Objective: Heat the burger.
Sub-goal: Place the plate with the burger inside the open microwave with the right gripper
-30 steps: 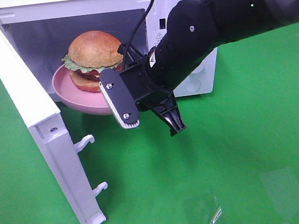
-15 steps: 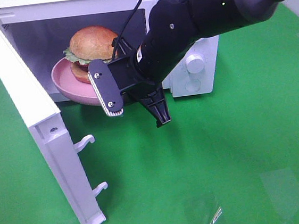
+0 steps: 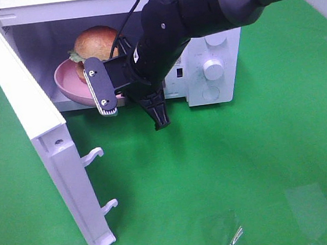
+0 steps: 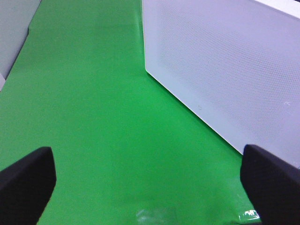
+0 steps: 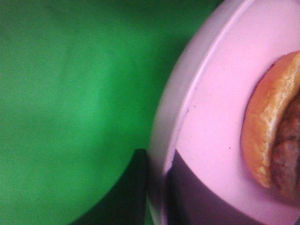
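One glossy round burger [image 3: 95,42]; shallow plate [image 3: 65,86]

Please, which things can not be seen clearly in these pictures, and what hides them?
Exterior high: the right gripper covers the pink plate's near rim and the burger's right side.
Right wrist: the burger is cut by the picture edge and blurred.
Left wrist: the left gripper shows only two tips; burger not visible.

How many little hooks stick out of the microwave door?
2. Both stick out from the open door: the upper hook midway down its edge, the lower hook near the bottom. None looks hidden.
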`<state>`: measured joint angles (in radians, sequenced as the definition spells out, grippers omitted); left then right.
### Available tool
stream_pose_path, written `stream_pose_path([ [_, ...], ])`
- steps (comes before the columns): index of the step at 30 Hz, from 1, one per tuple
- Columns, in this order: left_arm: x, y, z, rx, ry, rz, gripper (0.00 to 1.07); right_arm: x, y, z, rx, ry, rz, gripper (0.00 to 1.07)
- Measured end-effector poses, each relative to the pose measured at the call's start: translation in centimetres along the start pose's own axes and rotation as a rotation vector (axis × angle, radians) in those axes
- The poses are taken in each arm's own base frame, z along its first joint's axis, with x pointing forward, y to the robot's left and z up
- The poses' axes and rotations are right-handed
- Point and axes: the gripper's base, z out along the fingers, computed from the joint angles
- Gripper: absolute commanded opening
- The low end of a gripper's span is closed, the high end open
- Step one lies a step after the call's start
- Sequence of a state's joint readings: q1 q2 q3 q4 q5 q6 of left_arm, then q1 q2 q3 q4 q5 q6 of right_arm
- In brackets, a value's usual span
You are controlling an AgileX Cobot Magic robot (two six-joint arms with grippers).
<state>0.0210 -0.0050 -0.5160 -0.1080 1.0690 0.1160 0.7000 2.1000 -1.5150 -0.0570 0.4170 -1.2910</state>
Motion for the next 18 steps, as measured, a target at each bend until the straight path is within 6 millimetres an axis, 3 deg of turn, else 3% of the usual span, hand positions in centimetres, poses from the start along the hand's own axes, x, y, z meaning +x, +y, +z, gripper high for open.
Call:
stream_pose_path([
  [18, 0.0, 0.0, 0.0, 0.000, 0.000, 0.000, 1.00, -0.4, -3.2, 2.2, 0.059, 0.031, 0.027, 0.00],
])
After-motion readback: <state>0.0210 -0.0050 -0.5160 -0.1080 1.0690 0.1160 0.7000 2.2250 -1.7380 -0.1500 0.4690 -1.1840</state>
